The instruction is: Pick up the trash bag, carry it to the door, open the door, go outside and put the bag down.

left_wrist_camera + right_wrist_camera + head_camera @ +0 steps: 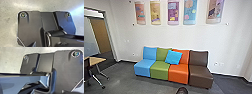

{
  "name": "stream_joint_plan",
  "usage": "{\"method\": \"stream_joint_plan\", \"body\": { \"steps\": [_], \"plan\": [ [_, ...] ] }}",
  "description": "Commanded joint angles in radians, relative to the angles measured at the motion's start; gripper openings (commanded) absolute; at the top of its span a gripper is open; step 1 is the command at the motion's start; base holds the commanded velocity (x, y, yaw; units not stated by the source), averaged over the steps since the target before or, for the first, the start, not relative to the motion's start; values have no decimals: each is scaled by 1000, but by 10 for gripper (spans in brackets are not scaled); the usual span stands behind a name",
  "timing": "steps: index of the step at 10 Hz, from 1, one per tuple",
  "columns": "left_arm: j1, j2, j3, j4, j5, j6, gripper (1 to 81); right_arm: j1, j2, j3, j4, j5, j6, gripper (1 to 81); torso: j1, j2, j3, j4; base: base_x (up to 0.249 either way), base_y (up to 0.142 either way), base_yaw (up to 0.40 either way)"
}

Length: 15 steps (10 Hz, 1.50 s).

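Grey, speckled floor [7, 30] lies beyond my left gripper [34, 44] and right gripper [33, 91]; whether each is parted or closed, I cannot tell.

Beneath your robot's own wide, dark, smooth plate [67, 72], you have a pale grey, mottled floor [10, 62] running past its edges. You can see a light-ringed round fitting [75, 54] at one corner of the plate and a smaller one at another, and your glossy, blue-grey jointed bar [18, 80] crosses in front of it, meeting a rounded, pale-rimmed joint [47, 80].
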Motion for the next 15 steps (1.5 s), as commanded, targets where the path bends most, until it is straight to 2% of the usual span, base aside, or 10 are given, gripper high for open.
{"method": "stream_joint_plan", "body": {
  "steps": [1, 7, 15],
  "plan": [
    [-59, 3, 6, 11, 49, 5, 811, 32, 6, 9, -14, -47, -13, 811, 0, 0, 0, 0, 148, -126, 0],
    [-59, 3, 6, 11, 49, 5, 811, 32, 6, 5, -12, -46, -13, 811, 0, 0, 0, 0, 148, -121, 0],
    [-61, 4, 6, 11, 49, 4, 811, 38, 6, 5, -12, -53, -13, 811, 0, 0, 0, 0, 140, -66, 0]
  ]
}}
